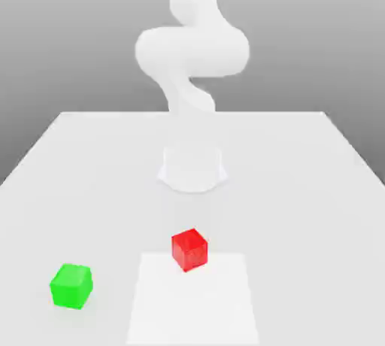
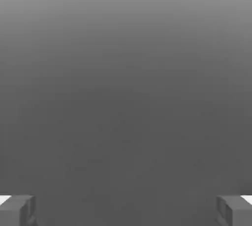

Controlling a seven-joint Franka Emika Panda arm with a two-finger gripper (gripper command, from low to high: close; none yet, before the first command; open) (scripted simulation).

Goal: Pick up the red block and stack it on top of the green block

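Gripper (image 2: 126, 210): fingers spread wide, one fingertip (image 2: 17, 210) at each far corner of the hand view, nothing between them. You are holding no block; ahead of the fingers lies plain grey with no object on it.

Arm (image 1: 192, 51): white, coiled above its round base (image 1: 192, 170), which stands toward the far middle of the table (image 1: 316, 186).

Red block (image 1: 189, 249): your item to lift. It sits flat on the table, near of the base, roughly on the centre line, turned a little so one corner points toward the near edge. It rests on the far edge of a paler square patch (image 1: 194, 299) on the table. Judged a small rigid cube with flat, smooth faces: probably light, not fragile, liable to slip only if you pinch it by the corners. Take it from above across two opposite flat sides, near mid-height, with your fingers turned to match its angle.

Green block (image 1: 72, 286): your stacking target. It sits flat, to the exterior view's left of the red block and slightly nearer, well apart from it. Its top face is level and bare, so it should accept the red cube squarely if you centre it.
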